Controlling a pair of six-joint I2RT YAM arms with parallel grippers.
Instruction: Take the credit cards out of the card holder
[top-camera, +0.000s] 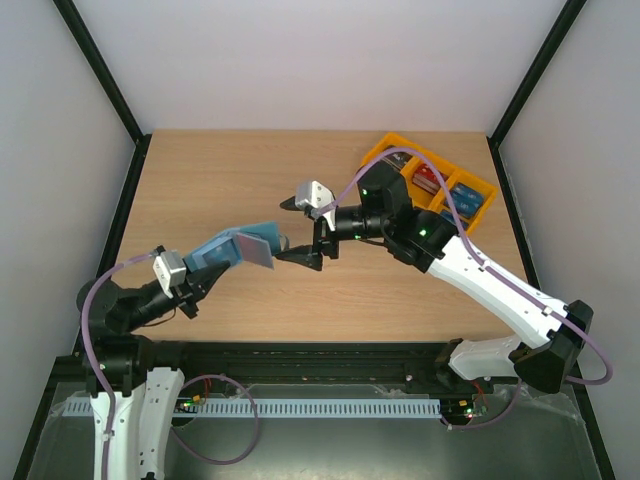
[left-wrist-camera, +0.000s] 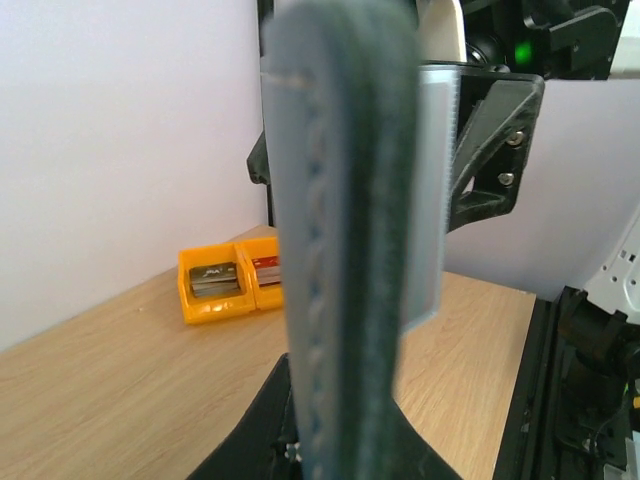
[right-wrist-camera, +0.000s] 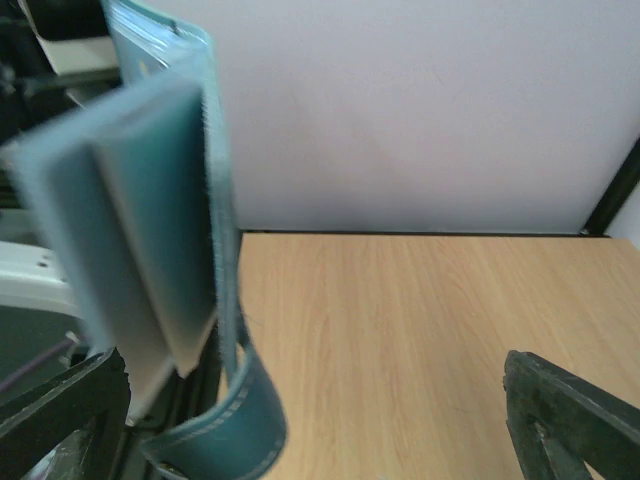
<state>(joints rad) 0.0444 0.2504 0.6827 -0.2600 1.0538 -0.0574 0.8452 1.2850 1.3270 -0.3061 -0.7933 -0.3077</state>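
Note:
My left gripper (top-camera: 205, 270) is shut on the near end of the teal card holder (top-camera: 235, 250) and holds it above the table. In the left wrist view the card holder (left-wrist-camera: 340, 250) stands edge-on between the fingers of that gripper (left-wrist-camera: 340, 450). My right gripper (top-camera: 297, 230) is open, and the holder's far end lies between its fingers, untouched. In the right wrist view the open card holder (right-wrist-camera: 150, 230) and its strap (right-wrist-camera: 230, 430) hang at the left, and the right gripper (right-wrist-camera: 310, 420) gapes wide. Red credit cards (top-camera: 428, 180) and blue ones (top-camera: 465, 200) lie in the tray. Whether any card sits in the holder I cannot tell.
An orange three-compartment tray (top-camera: 395, 148) stands at the back right of the wooden table, behind my right arm. The left wrist view shows the tray (left-wrist-camera: 215, 305) with dark grey and red cards in it. Black frame posts stand at the table's corners.

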